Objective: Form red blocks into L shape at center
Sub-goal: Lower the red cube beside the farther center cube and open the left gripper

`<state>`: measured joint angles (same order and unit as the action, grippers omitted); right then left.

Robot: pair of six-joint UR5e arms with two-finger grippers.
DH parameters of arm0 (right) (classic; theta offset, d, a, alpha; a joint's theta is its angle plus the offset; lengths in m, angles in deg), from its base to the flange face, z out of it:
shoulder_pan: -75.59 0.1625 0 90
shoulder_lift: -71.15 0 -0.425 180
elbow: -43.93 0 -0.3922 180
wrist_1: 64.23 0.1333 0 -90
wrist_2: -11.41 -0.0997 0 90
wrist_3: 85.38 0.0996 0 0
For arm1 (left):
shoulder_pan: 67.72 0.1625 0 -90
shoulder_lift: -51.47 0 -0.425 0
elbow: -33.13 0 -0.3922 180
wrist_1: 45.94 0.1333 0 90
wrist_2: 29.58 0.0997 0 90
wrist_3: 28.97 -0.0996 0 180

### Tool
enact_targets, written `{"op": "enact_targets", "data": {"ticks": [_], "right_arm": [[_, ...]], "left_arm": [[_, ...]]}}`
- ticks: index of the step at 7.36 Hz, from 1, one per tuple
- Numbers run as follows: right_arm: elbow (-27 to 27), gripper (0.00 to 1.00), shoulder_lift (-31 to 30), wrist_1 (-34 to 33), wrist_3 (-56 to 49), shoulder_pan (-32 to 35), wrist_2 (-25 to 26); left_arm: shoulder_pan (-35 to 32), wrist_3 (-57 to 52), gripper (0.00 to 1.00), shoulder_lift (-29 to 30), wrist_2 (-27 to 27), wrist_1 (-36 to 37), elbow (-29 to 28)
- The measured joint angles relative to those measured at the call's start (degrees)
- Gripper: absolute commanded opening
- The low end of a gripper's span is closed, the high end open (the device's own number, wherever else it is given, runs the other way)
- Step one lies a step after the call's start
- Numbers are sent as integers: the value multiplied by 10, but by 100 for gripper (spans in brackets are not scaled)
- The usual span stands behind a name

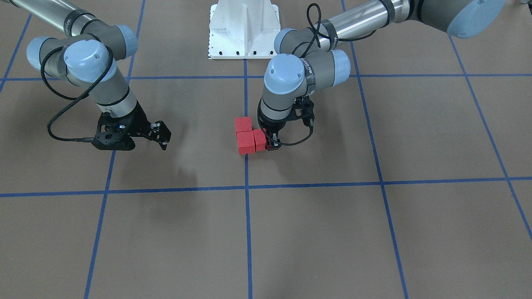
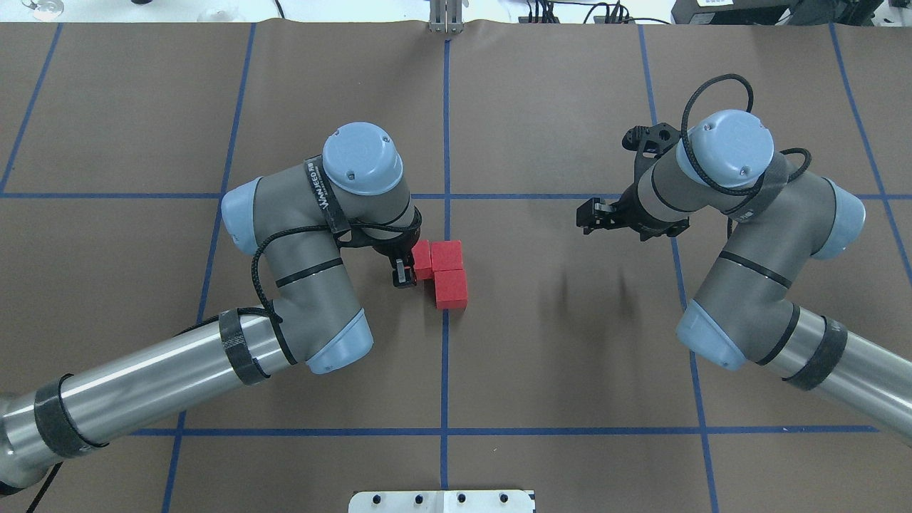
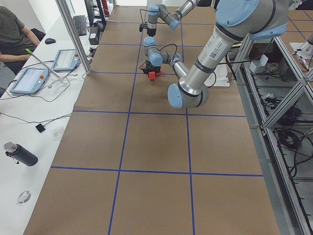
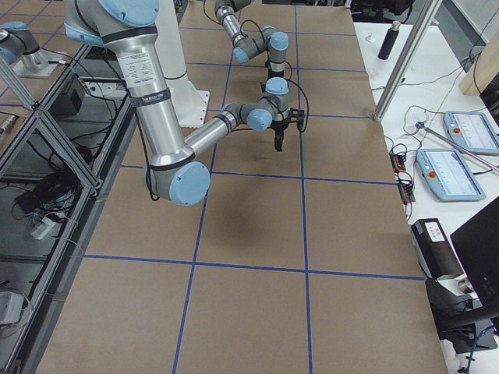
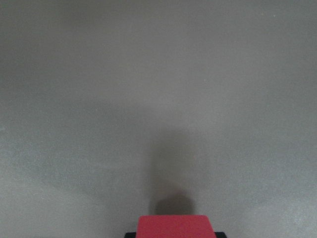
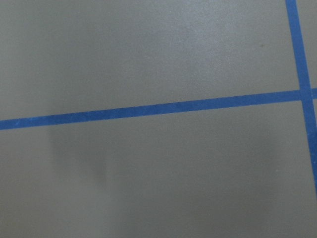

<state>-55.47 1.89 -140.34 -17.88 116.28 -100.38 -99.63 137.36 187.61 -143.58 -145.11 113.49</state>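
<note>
Brown matte table surface [image 2: 556,356] taped into squares; middle vertical blue tape line [image 2: 445,370] runs under the stack. Three small matte red cubes sit touching in an L on that line: two in a column [image 2: 447,255] [image 2: 451,288], third [image 2: 422,258] just beside the far one, on the robot's left. Left gripper [image 2: 408,272] is down at that third cube, both fingers clamped on it. Right gripper [image 2: 590,216] hangs well apart, jaws parted, empty.
</note>
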Motion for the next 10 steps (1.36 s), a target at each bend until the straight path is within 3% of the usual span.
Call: {"op": "enact_targets", "data": {"ticks": [2,3,4,10], "right_arm": [[0,100,0,0,0,0,0],[0,100,0,0,0,0,0],[0,100,0,0,0,0,0],[-2,100,1,0,3,0,0]], "left_arm": [[0,0,0,0,0,0,0],[0,-1,64,0,0,0,0],[0,0,100,0,0,0,0],[-3,4,100,-5,-4,6,23]]}}
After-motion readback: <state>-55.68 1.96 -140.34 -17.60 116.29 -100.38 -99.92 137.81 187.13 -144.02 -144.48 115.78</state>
